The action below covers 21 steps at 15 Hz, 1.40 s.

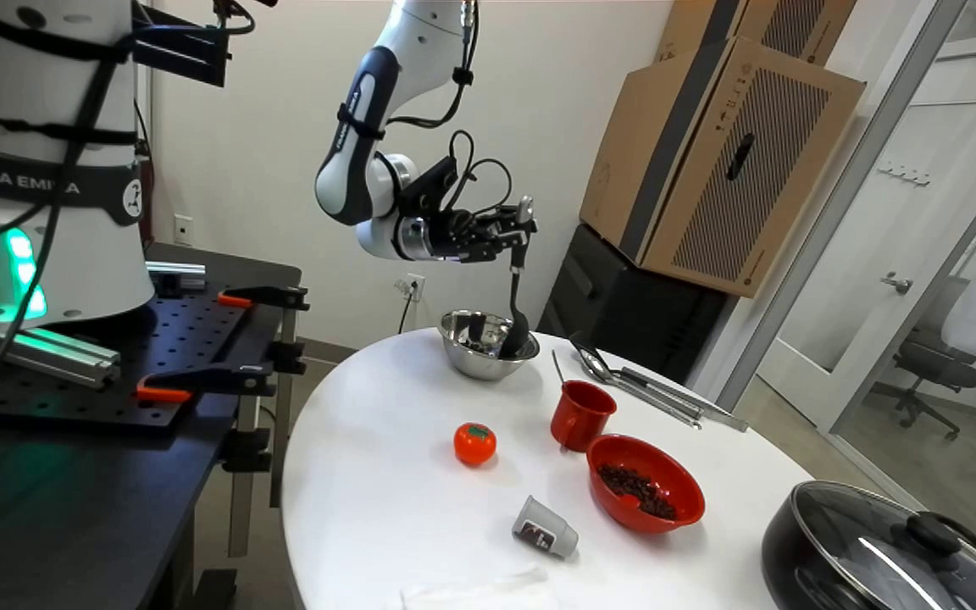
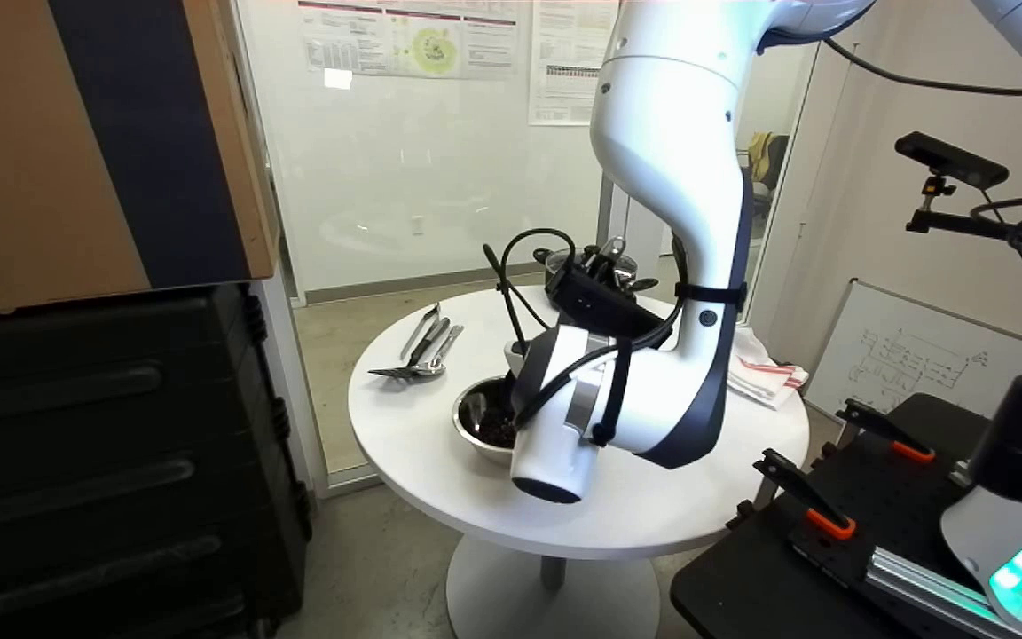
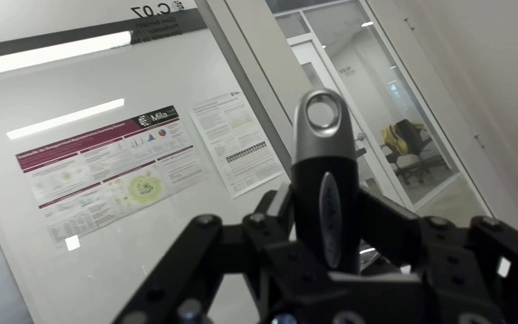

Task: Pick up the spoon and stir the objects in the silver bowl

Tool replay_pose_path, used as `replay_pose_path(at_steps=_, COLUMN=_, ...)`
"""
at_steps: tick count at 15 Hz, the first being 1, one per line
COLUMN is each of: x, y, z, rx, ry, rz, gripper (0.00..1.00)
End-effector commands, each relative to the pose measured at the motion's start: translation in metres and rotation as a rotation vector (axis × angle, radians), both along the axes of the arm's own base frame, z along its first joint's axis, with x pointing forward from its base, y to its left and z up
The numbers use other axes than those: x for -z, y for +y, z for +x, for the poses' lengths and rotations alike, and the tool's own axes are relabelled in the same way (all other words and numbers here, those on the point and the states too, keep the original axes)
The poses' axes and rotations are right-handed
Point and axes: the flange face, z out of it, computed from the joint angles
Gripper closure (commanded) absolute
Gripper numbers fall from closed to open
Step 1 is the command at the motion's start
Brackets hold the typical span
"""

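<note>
The jaws grasp the spoon (image 3: 325,180) by its black handle — it stands nearly upright, head down inside the silver bowl (image 1: 478,364). On the same round white table (image 1: 378,424) sit a tomato (image 1: 474,446), a red mug (image 1: 585,415) and a red bowl (image 1: 681,485).

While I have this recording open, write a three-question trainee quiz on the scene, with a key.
1. Where is the head of the long black spoon? a) in the round red bowl; b) in the round silver metal bowl; c) in the black pot with glass lid.
2. True or false: the green-topped round red tomato sits apart from the cylindrical red mug.
3. By which part does the black two-finger gripper hold the spoon?

Key: 1. b; 2. true; 3. its black handle, below the silver-grey end.
</note>
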Motion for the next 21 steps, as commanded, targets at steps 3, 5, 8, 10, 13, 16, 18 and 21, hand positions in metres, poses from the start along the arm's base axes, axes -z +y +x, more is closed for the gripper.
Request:
replay_pose_path(at_steps=3, x=-0.065, y=-0.001, z=0.001, rx=0.088, ry=0.006, rz=0.147, gripper=0.90)
replay_pose_path(at_steps=5, x=-0.087, y=0.000, z=0.000, rx=0.112, ry=-0.004, rz=0.202, gripper=0.90)
replay_pose_path(at_steps=8, x=-0.112, y=-0.007, z=0.001, rx=0.177, ry=0.018, rz=0.358, gripper=0.90)
replay_pose_path(at_steps=10, x=-0.119, y=-0.022, z=0.002, rx=0.233, ry=0.051, rz=0.454, gripper=0.90)
replay_pose_path(at_steps=13, x=-0.115, y=-0.058, z=0.002, rx=0.338, ry=0.100, rz=0.605, gripper=0.90)
replay_pose_path(at_steps=16, x=-0.105, y=-0.107, z=0.002, rx=0.462, ry=0.140, rz=0.741, gripper=0.90)
replay_pose_path(at_steps=18, x=-0.102, y=-0.137, z=0.002, rx=0.538, ry=0.156, rz=0.836, gripper=0.90)
replay_pose_path(at_steps=21, x=-0.103, y=-0.169, z=0.002, rx=0.639, ry=0.163, rz=0.991, gripper=0.90)
